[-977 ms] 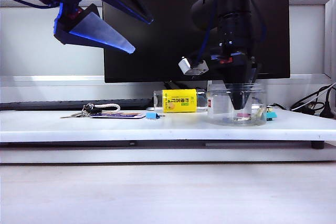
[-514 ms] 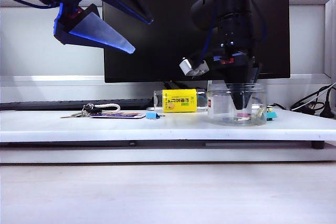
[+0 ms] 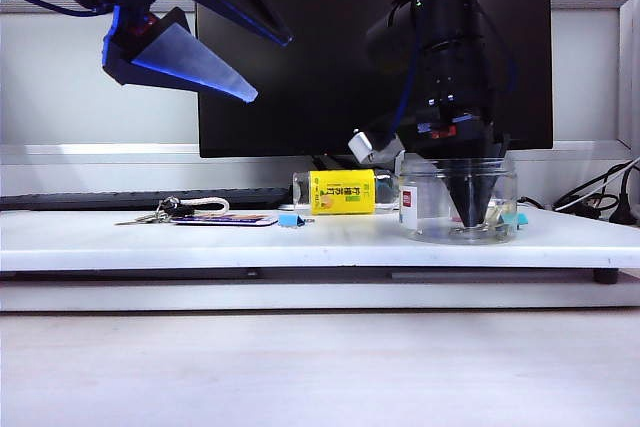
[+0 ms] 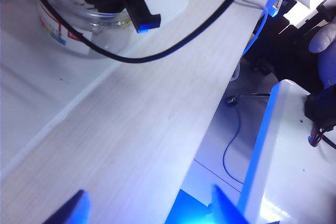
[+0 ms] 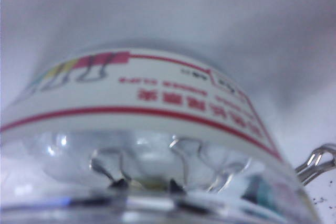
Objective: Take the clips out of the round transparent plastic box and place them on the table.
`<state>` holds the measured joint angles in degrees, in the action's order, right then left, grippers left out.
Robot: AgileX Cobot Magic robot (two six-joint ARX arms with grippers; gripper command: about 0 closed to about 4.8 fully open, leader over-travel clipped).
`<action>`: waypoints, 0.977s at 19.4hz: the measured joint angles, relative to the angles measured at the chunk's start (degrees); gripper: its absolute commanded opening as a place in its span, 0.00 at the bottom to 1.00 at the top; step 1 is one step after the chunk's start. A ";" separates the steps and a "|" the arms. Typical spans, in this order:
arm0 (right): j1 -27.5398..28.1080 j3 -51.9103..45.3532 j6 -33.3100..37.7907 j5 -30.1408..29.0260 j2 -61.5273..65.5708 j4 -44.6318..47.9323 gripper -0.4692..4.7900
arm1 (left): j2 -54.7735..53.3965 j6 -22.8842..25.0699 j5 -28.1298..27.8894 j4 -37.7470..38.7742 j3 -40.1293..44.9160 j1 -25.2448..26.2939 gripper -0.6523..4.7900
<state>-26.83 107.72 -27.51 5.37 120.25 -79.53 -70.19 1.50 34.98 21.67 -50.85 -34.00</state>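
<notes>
The exterior view is evenly bright and sharp, though the raised dark arms sit in silhouette with blue light along their edges. The left wrist view carries a blue cast and overexposed glare at one corner. The right wrist view is soft, close and badly blurred.

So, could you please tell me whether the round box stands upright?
Upright: the round transparent plastic box sits flat on the table, mouth upward.

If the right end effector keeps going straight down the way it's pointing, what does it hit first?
The right end effector points down inside the box, tips near the bottom. It would probably meet the clips or the box floor first; depth is unclear.
</notes>
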 measured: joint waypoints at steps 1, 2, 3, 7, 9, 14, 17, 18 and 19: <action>0.00 0.00 -0.09 0.11 0.00 -0.02 0.29 | 0.00 0.00 0.02 0.00 0.00 0.00 0.69; 0.00 0.02 -0.33 0.63 0.22 0.00 0.29 | 0.00 0.00 0.00 0.00 0.00 0.00 0.69; 0.00 0.02 -0.44 0.90 0.57 -0.04 0.29 | 0.00 0.00 0.00 -0.02 0.00 0.00 0.69; -0.02 0.55 -0.46 1.07 1.53 -0.15 0.29 | 0.00 0.00 0.00 -0.04 0.00 0.00 0.69; -0.04 0.76 -0.48 1.38 1.90 -0.31 0.29 | 0.00 0.02 0.00 -0.17 0.00 0.00 0.69; -0.33 0.81 -0.63 5.88 2.03 -0.96 0.29 | 0.00 0.04 -0.31 -0.46 0.00 0.00 0.69; -0.33 0.83 -0.07 6.56 1.99 -1.01 0.29 | 0.00 0.04 -0.31 -0.48 0.00 0.00 0.69; -0.33 1.09 0.48 6.73 2.01 -1.25 0.30 | 0.00 0.02 -0.28 -0.48 0.00 0.00 0.69; -0.31 1.73 1.07 7.21 2.27 -1.38 0.30 | 0.00 0.02 -0.31 -0.48 0.00 0.00 0.69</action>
<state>-27.14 109.45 -26.44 12.58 122.52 -80.90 -70.19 1.52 34.68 21.19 -50.85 -34.00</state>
